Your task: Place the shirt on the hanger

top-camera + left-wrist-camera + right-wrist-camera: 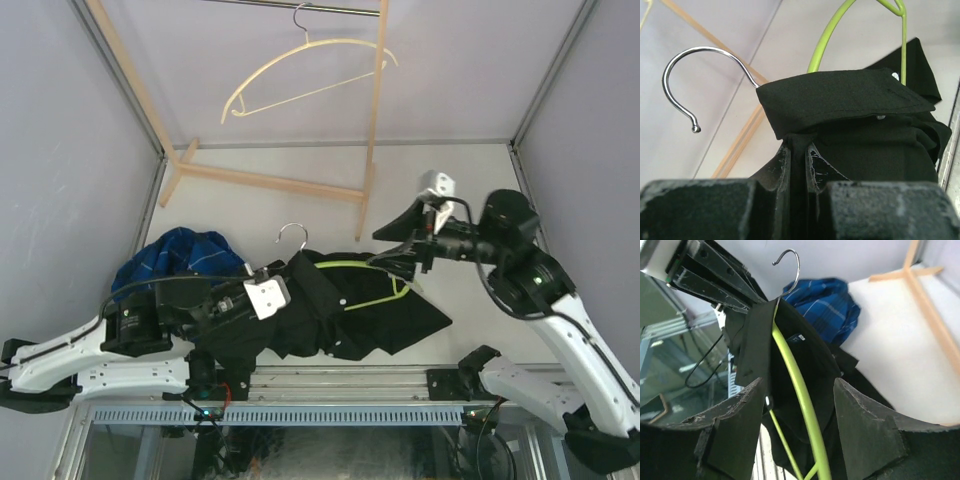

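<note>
Black collared shirt (400,325): crumpled heap near the front edge of the table (300,215), collar end raised and folded over the hanger's neck. Lime-green hanger (360,263): tilted, partly inside the fabric, one arm and lower bar bare. Metal hook (292,232) pokes out above the collar.

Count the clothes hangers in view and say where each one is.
2. The cream hanger hangs from the rod at the back; the lime-green hanger sits partly inside the black shirt near the front edge. Others could be hidden under the shirt.
</note>
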`<state>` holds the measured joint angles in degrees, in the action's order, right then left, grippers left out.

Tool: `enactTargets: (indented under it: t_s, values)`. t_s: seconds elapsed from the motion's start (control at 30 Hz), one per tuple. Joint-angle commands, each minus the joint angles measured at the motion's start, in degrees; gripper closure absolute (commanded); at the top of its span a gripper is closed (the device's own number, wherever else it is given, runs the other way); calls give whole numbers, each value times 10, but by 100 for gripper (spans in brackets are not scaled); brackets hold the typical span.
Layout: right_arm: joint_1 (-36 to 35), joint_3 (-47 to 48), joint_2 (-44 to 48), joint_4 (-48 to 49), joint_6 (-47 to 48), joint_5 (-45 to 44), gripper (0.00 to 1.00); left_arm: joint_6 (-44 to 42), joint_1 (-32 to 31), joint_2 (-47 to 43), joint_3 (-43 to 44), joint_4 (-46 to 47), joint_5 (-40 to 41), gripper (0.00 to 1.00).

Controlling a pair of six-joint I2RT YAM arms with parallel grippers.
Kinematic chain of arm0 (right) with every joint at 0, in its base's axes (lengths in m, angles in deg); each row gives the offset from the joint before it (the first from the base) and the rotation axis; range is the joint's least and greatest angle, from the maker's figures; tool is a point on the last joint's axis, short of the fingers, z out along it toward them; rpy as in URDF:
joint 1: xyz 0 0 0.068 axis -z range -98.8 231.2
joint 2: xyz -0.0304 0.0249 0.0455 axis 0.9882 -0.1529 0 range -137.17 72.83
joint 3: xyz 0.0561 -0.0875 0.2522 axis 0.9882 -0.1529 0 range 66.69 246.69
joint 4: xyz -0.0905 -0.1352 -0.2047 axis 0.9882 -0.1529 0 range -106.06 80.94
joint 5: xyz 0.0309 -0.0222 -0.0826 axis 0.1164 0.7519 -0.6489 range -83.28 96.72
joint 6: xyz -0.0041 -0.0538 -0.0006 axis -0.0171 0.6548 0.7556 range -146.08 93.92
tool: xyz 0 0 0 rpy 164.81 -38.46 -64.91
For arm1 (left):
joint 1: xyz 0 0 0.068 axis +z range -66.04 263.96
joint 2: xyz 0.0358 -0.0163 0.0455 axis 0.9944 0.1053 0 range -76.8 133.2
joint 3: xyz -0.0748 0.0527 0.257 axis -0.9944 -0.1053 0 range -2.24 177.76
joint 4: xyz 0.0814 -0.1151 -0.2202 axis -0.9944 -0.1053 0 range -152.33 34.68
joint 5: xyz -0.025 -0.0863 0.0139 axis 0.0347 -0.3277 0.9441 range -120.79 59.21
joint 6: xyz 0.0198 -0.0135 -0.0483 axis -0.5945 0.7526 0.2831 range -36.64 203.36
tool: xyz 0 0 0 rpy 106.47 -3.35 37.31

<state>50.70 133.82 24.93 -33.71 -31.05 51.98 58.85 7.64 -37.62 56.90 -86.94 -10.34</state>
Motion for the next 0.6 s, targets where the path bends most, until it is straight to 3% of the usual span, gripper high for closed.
enactTargets:
  t_s: [0.0, 0.1, 0.57]
  values:
    - [-37, 27, -43, -28, 50, 23, 44, -34, 1, -2, 42, 12, -69, 100]
    - [-44, 27, -72, -34, 49, 65, 47, -41, 1, -7, 41, 15, -76, 100]
    - [-102, 23, -134, -68, 70, 86, 63, -61, 1, -4, 45, 19, -58, 100]
